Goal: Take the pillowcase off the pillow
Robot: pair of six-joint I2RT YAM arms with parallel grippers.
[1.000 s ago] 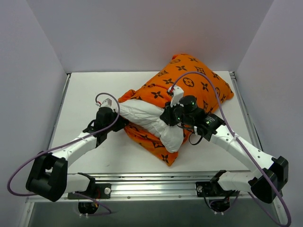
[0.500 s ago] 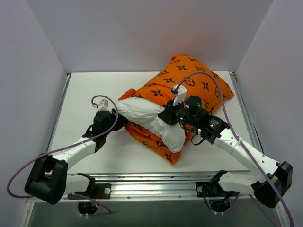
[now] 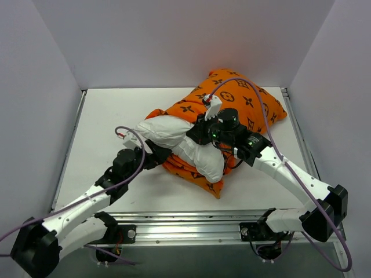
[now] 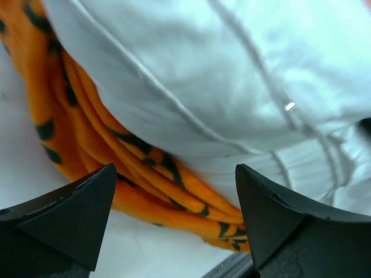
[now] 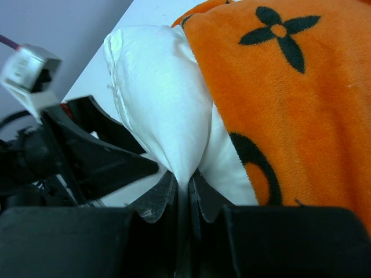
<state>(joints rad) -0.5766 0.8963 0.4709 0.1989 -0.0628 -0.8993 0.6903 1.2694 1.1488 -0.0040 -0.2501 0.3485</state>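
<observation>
Drawn back toward its base, the left gripper (image 4: 174, 174) is held wide open just beside the pillow (image 3: 165, 130), a fold of which is pinched by the right gripper (image 5: 182, 182). The pillowcase (image 3: 243, 107) is bunched over the pillow's far-right end.

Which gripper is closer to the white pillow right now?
Right. The right gripper pinches a fold of the pillow; the left gripper sits open by its left end.
</observation>
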